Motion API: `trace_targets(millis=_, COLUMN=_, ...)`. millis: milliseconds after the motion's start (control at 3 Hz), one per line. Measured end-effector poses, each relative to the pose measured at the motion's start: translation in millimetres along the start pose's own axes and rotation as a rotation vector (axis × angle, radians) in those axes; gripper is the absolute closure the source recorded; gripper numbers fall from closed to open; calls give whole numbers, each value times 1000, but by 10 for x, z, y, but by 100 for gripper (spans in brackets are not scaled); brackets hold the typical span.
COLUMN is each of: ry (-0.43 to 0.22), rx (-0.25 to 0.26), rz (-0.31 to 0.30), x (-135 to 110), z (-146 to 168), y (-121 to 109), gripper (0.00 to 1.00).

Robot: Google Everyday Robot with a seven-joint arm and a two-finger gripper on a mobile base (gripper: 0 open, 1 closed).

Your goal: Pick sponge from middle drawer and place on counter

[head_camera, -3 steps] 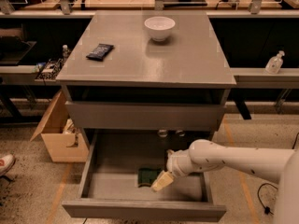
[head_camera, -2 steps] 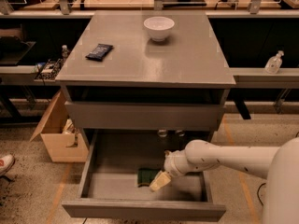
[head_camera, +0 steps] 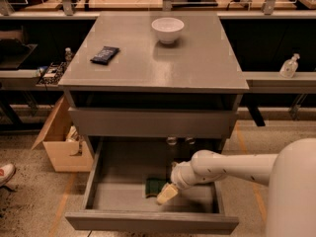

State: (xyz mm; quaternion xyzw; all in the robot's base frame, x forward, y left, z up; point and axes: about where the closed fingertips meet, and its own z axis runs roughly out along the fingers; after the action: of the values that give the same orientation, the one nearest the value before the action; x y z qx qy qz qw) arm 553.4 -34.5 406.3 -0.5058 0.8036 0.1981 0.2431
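The scene is viewed by one raised camera, set before the counter (head_camera: 197,58) and tilted down at middling range. The open middle drawer (head_camera: 123,191) is framed lowest; the gripper (head_camera: 167,194) is seen inside it, low and central.

The dark green sponge (head_camera: 153,186) is lying flat near the front of the pulled-out grey drawer (head_camera: 118,194), with the gripper (head_camera: 167,194) hovering at its right edge. The grey counter (head_camera: 197,63) is sitting above.

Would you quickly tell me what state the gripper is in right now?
Gripper: down in the middle drawer, right beside the sponge; fully open.
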Motion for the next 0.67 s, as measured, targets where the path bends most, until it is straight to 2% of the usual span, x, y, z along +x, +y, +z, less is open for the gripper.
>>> trace_targets(millis=333, ry=14, rx=-8, rz=2, x=52, z=107, y=20, gripper=0)
trace_targets(millis=667, ry=46, rx=-20, rz=-7, x=110, z=382, y=57, gripper=0)
